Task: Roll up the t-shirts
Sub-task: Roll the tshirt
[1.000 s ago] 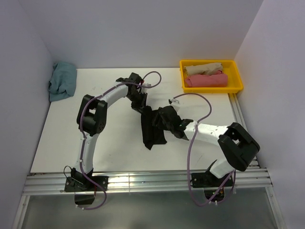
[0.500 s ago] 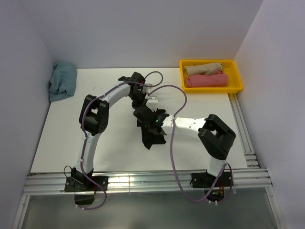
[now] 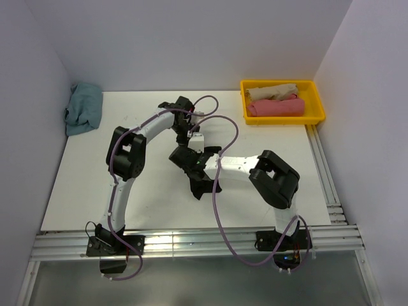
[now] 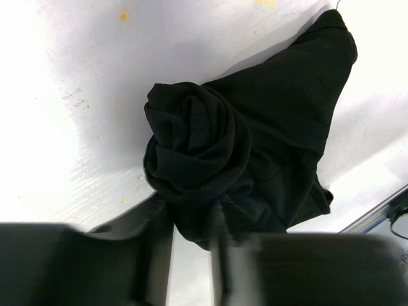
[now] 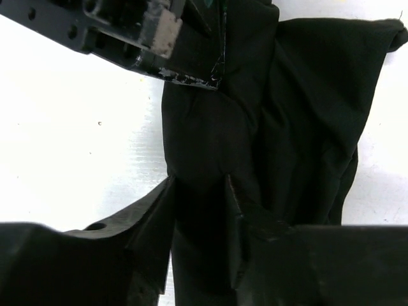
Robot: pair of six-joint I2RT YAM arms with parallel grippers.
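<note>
The black t-shirt point(image 3: 206, 183) lies bunched near the table's middle, one end wound into a roll point(image 4: 191, 153) and the rest trailing flat point(image 4: 287, 108). My left gripper point(image 3: 189, 134) is at its far end, and in the left wrist view the left gripper point(image 4: 191, 223) is opening at the roll's near edge. My right gripper point(image 3: 182, 158) reaches across from the right. In the right wrist view the right gripper point(image 5: 199, 191) is closing on a thick fold of the black cloth point(image 5: 312, 95), with the left gripper's fingers point(image 5: 191, 67) just beyond. No neck label shows.
A teal t-shirt point(image 3: 84, 108) lies crumpled at the far left corner. A yellow bin point(image 3: 319, 109) at the far right holds a rolled pink shirt point(image 3: 275, 107) and a rolled beige shirt point(image 3: 271, 92). Walls enclose three sides.
My right arm has shifted a little left over the black t-shirt, its gripper moving from the shirt's upper middle to its upper left. The left arm has stayed nearly still.
</note>
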